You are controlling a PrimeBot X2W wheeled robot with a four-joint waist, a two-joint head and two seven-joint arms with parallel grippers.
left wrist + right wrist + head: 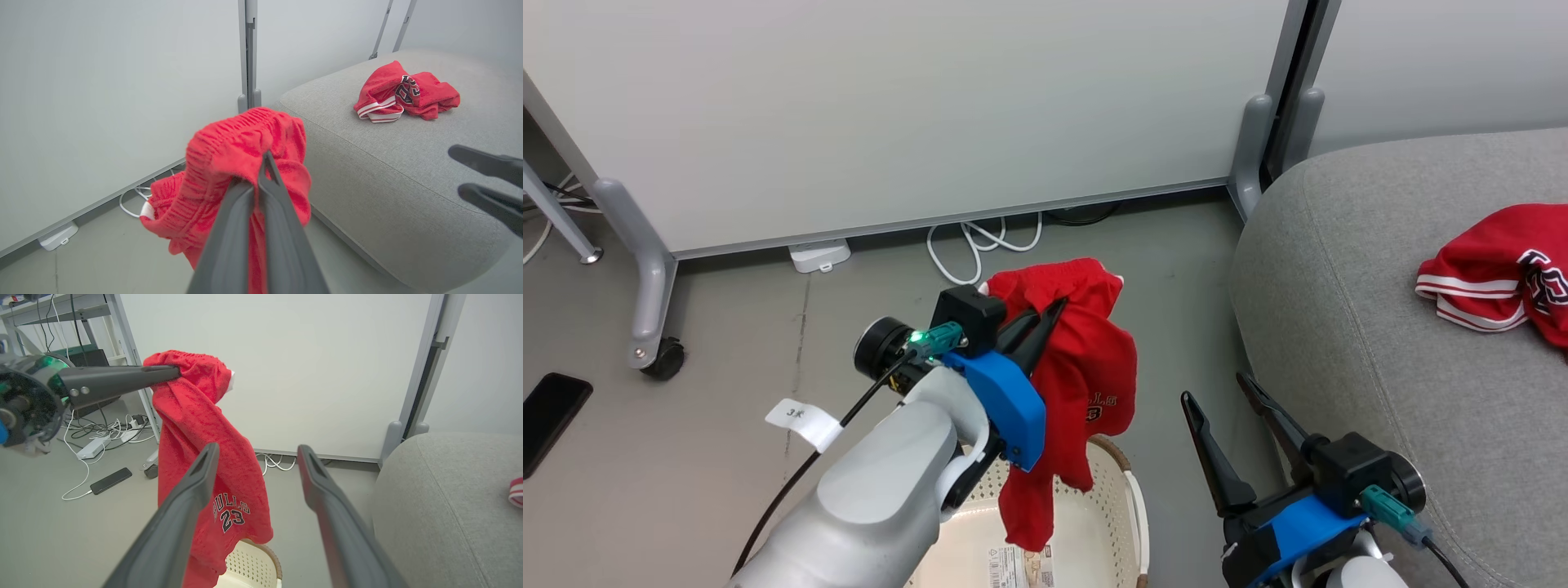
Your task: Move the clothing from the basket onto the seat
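Observation:
My left gripper [1058,306] is shut on a red garment [1086,367] with "BULLS 23" lettering, pinched at its waistband [245,143]. The cloth [204,457] hangs from the fingers above the cream basket [1131,498], its lower end dangling into it. A second red garment [1503,273] with white striped trim lies crumpled on the grey seat [1380,327], also seen on the cushion [404,92] from the left wrist. My right gripper [1213,388] stands open and empty between the basket and the seat, its fingers [196,477] apart.
A white partition on wheeled legs [649,286] stands behind. White cables [976,241] and a power adapter [818,255] lie on the floor at its foot. A black phone [551,416] lies at the left. The basket rim [261,555] shows below the hanging cloth.

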